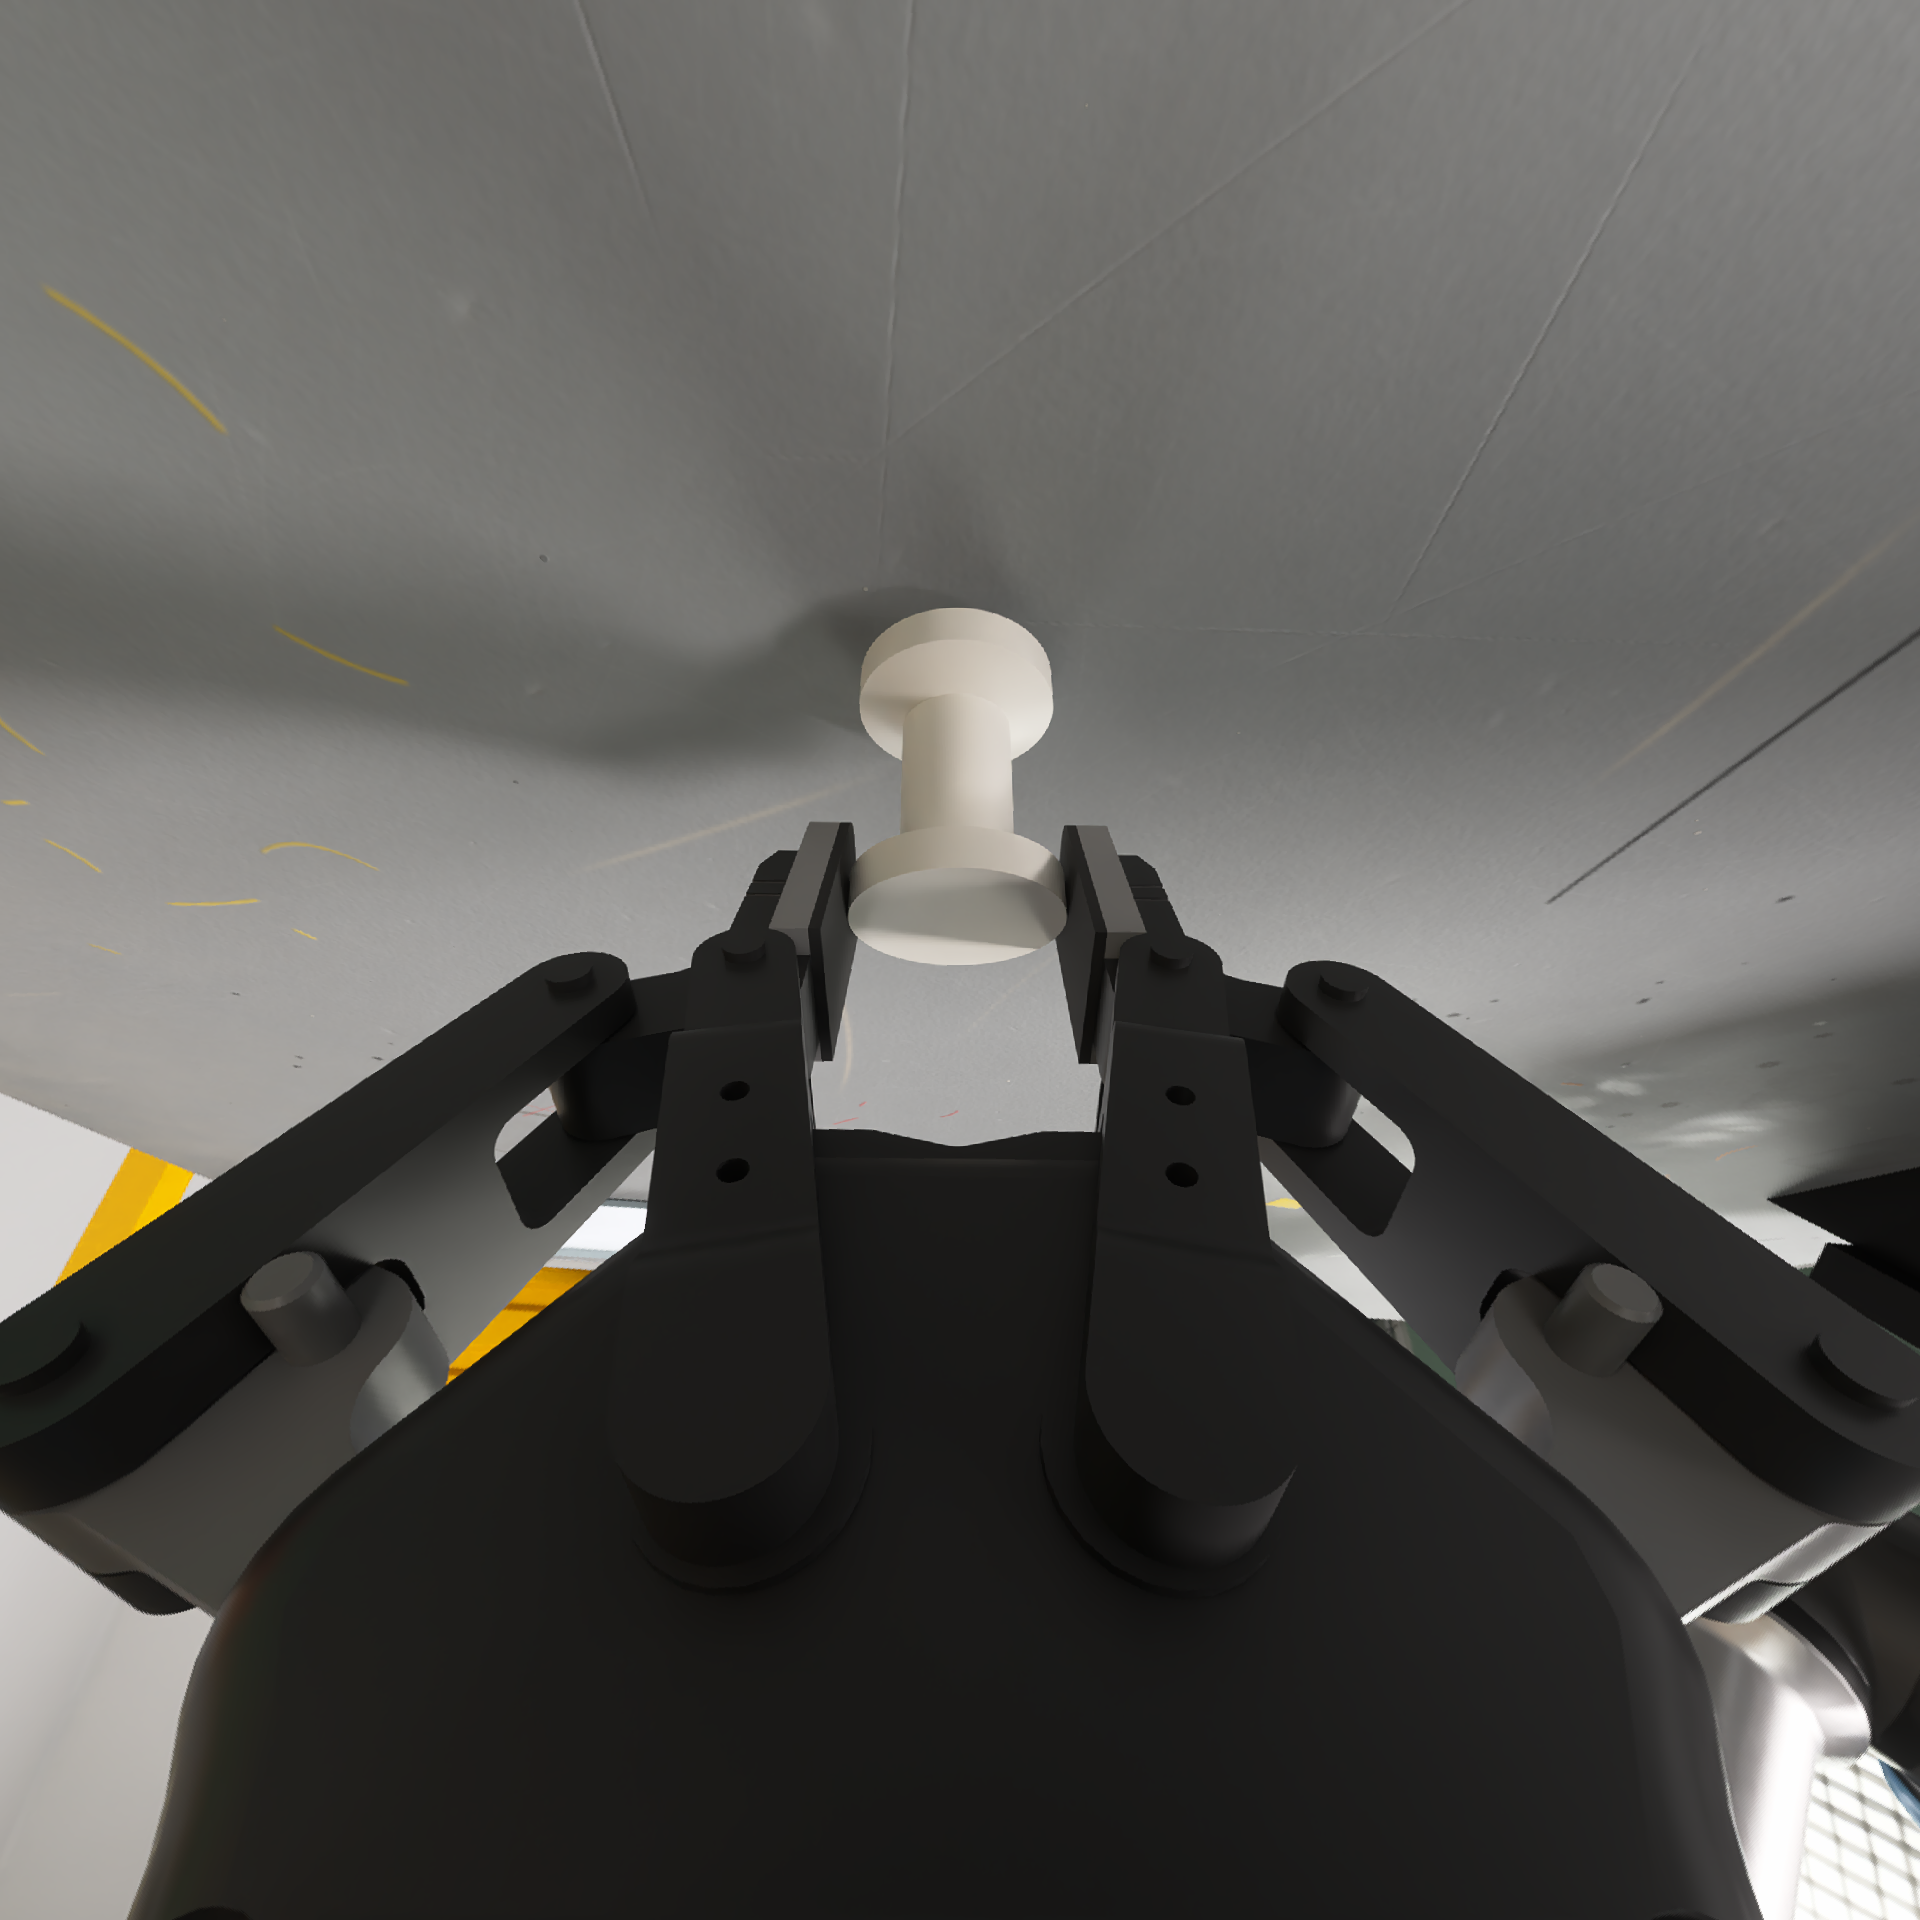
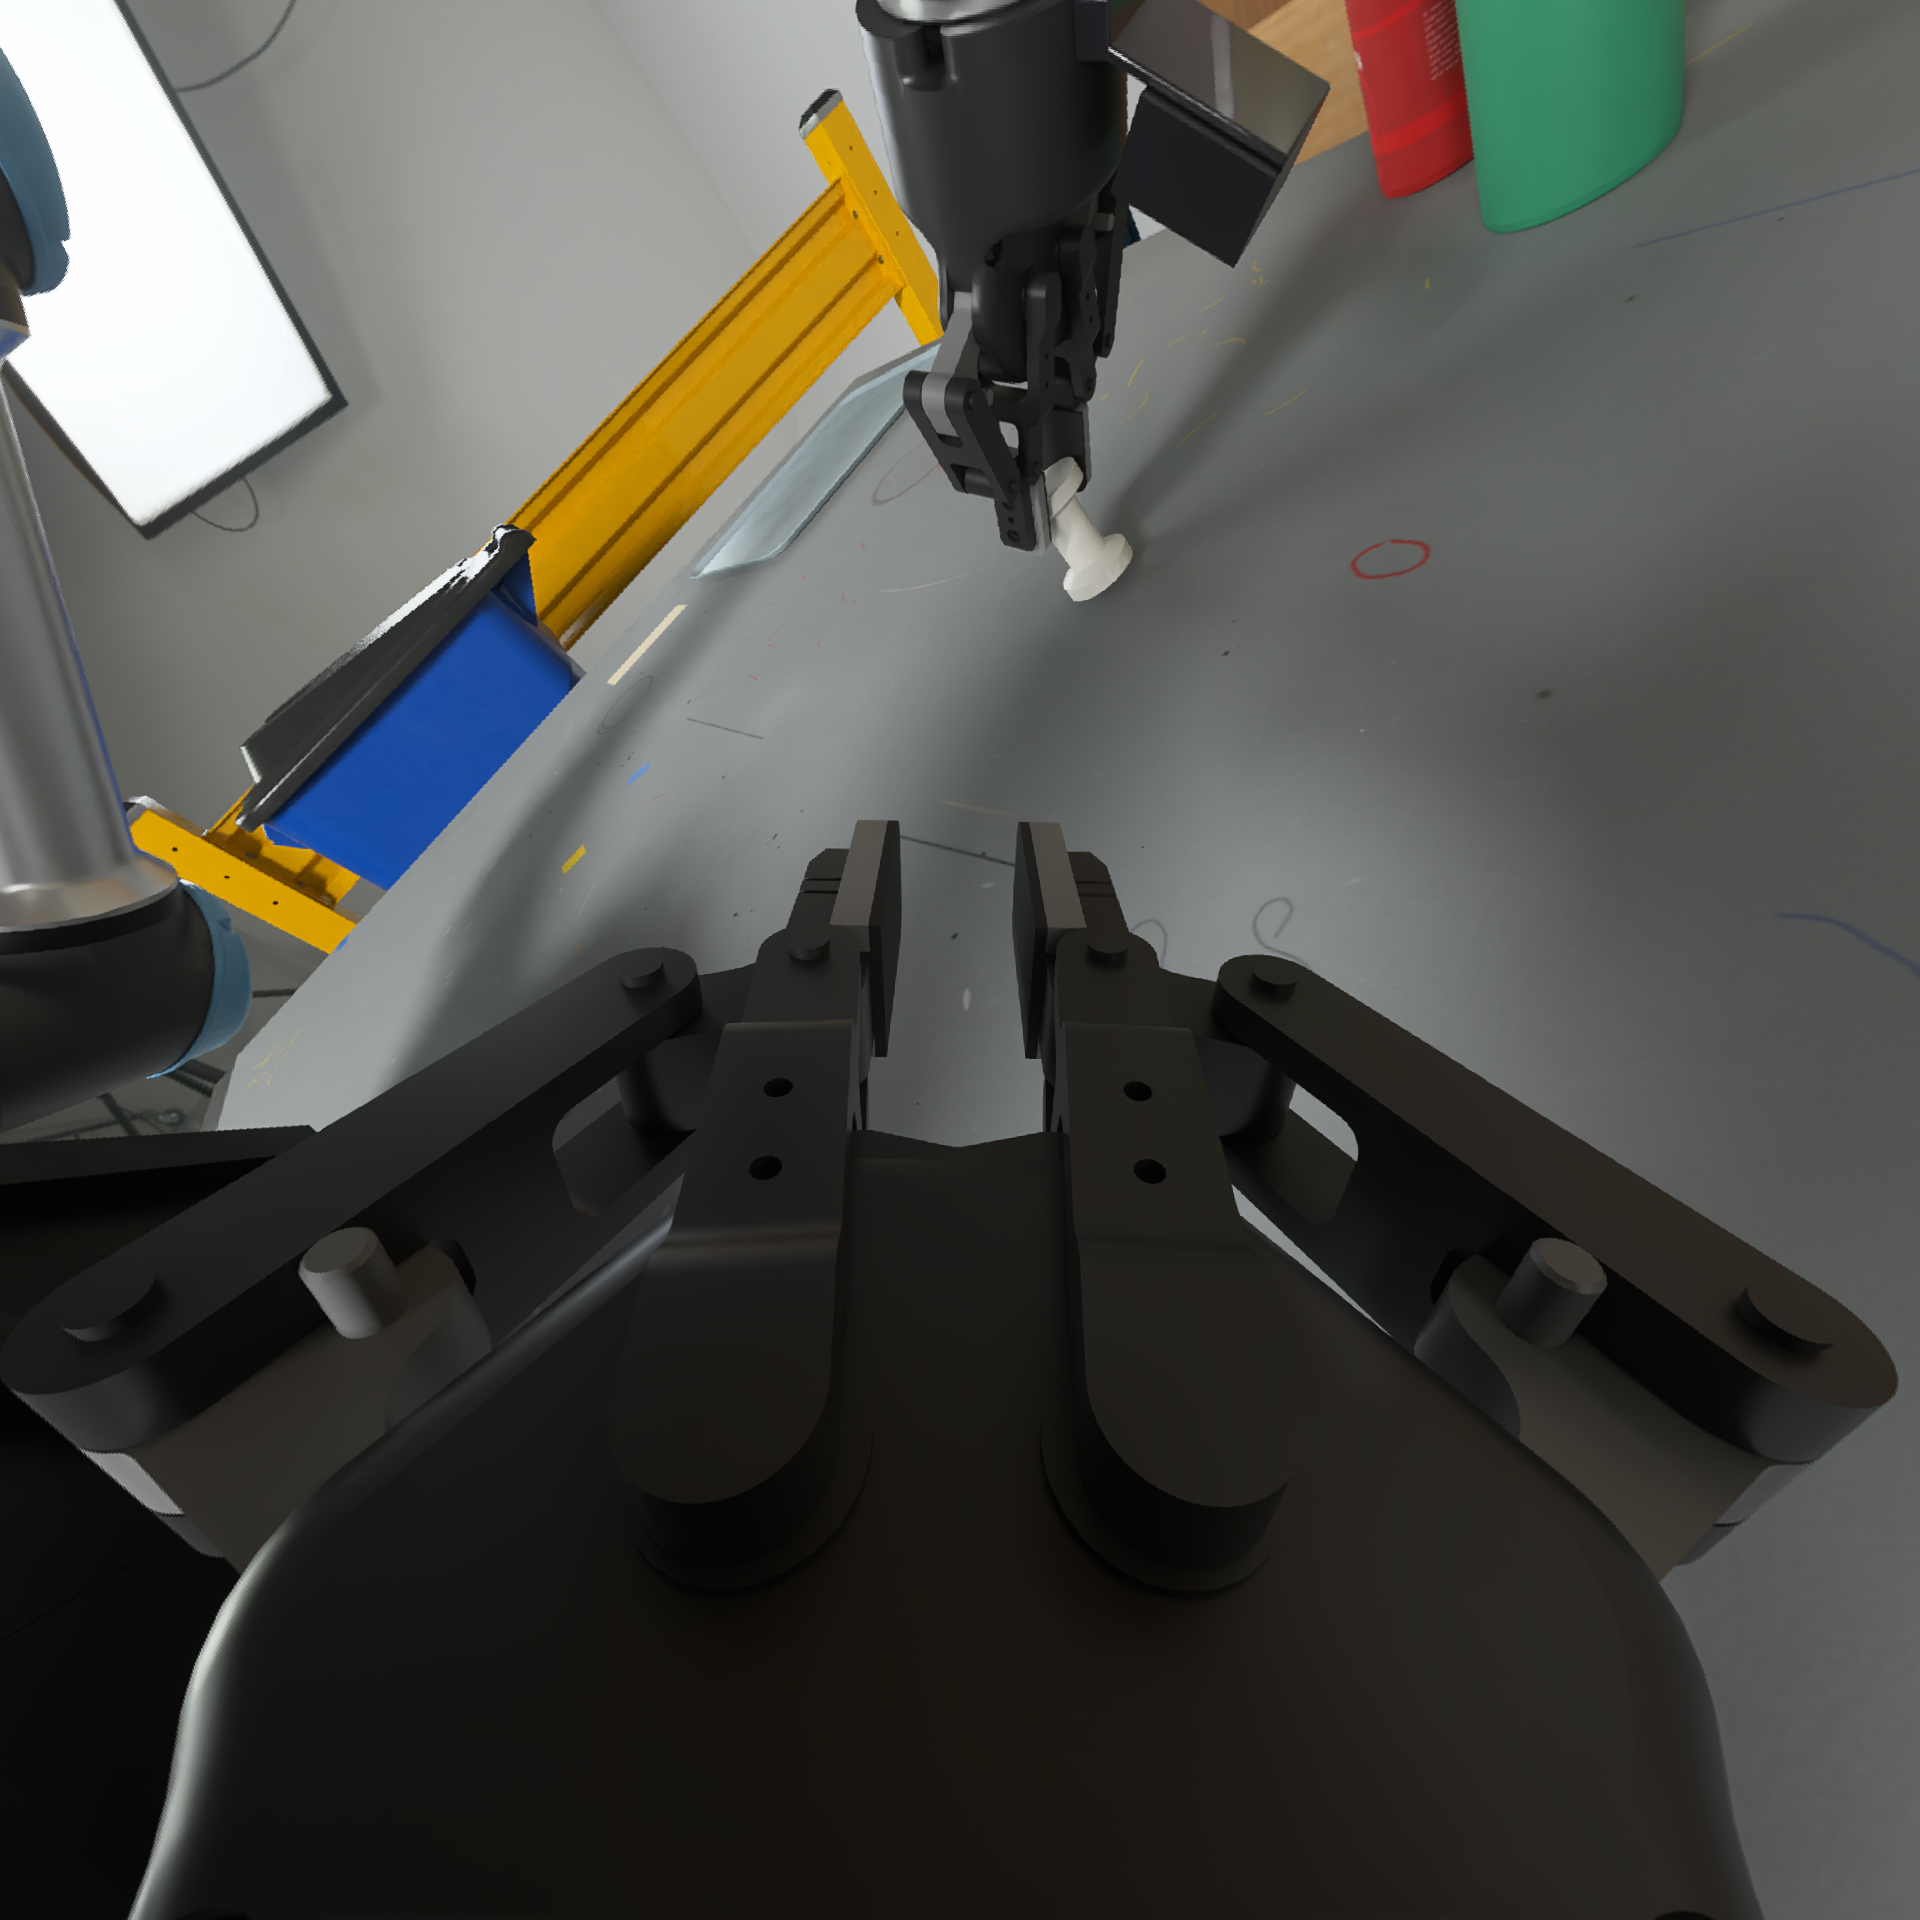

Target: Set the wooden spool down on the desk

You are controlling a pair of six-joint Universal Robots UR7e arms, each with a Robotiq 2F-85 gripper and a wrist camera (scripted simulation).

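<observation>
The pale wooden spool [image 1: 956,769] stands upright with its far flange down at the grey desk [image 1: 1351,416]; it looks to be touching the surface. My left gripper [image 1: 956,868] is shut on the spool's near flange, one pad on each side. In the right wrist view the left gripper [image 2: 1044,509] points down at the desk with the spool [image 2: 1086,551] below its fingers. My right gripper [image 2: 956,862] is open and empty, low over the desk [image 2: 1351,779] and well short of the spool.
A red bottle [image 2: 1408,94], a green container [image 2: 1569,104] and a cardboard box [image 2: 1314,94] stand at the far right. A clear tray [image 2: 800,468] lies near the desk's left edge. A yellow frame [image 2: 717,353] and a blue bin [image 2: 416,738] lie beyond it. A red ring [image 2: 1389,558] is drawn right of the spool.
</observation>
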